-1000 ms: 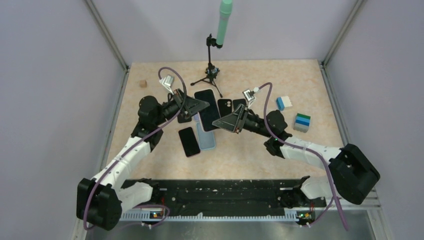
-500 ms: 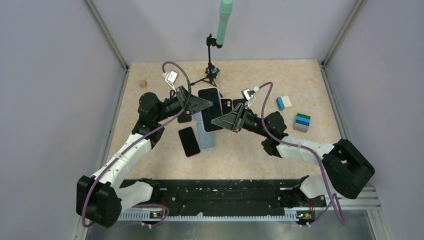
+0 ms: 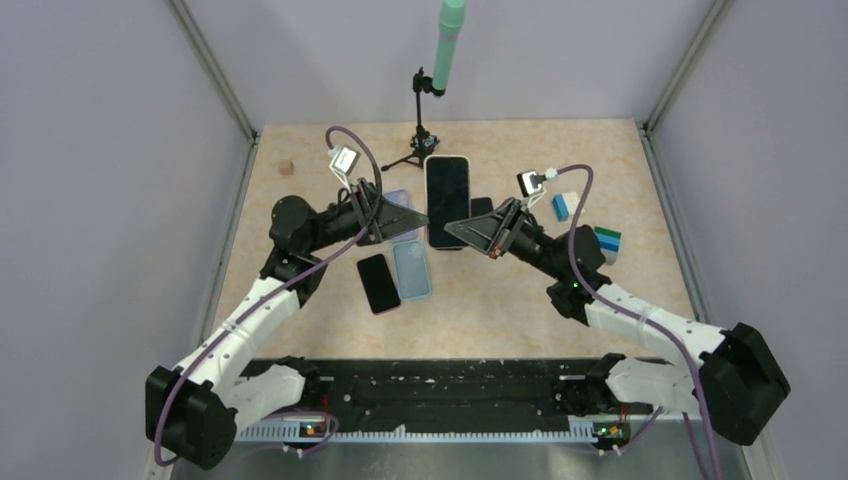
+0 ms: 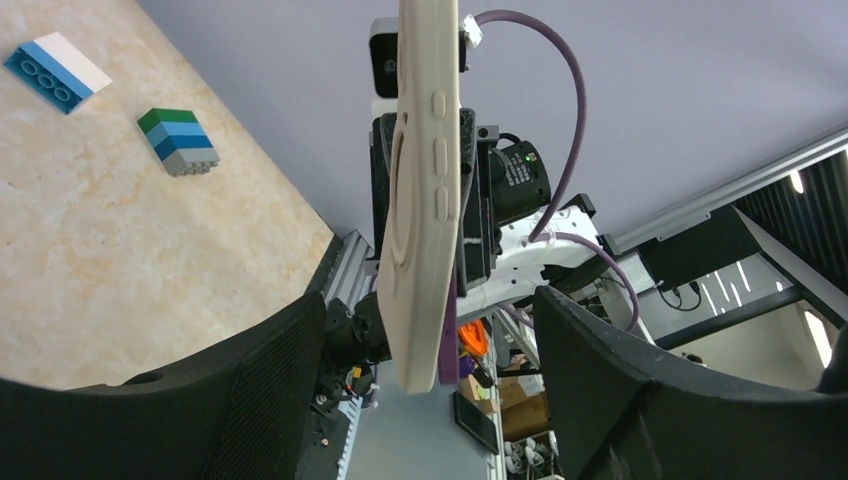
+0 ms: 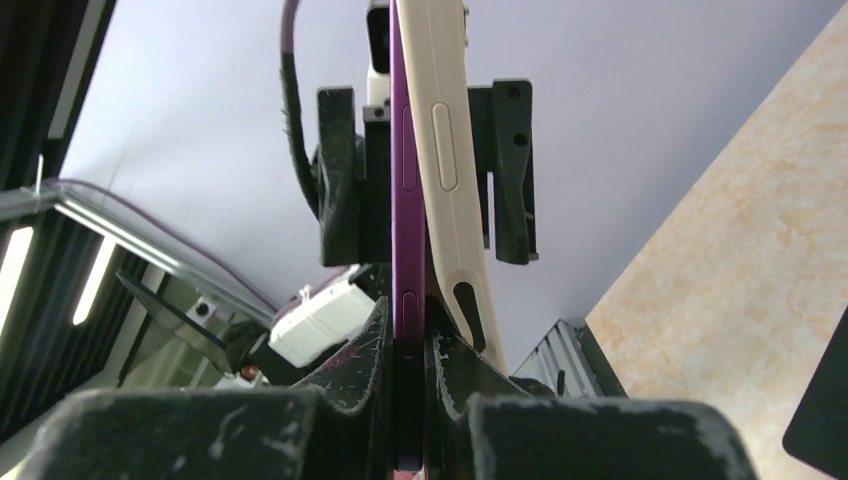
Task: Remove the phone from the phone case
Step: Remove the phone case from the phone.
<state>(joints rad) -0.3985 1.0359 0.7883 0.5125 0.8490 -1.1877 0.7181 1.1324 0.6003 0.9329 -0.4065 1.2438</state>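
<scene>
The phone [image 3: 447, 195], dark screen up, sits in a cream phone case [image 3: 429, 200] and is held in the air above the table's middle. My right gripper [image 3: 452, 233] is shut on its near end. In the right wrist view the purple phone [image 5: 407, 200] is pinched edge-on between my fingers [image 5: 375, 340], and the cream case [image 5: 445, 150] bends away from it at the bottom corner. My left gripper [image 3: 418, 222] stands open just left of the phone. In the left wrist view the case [image 4: 420, 200] hangs between the spread fingers [image 4: 270, 390], touching neither.
On the table lie a black phone [image 3: 377, 283], a light blue case [image 3: 411, 270], a clear case [image 3: 396, 203] and another dark phone [image 3: 481, 207]. A tripod with a green microphone [image 3: 424, 145] stands at the back. Building blocks [image 3: 605, 240] sit right, a small cube [image 3: 286, 167] far left.
The left gripper has opened and let go of the cased phone. The right gripper has shut on it and carried it up and toward the back.
</scene>
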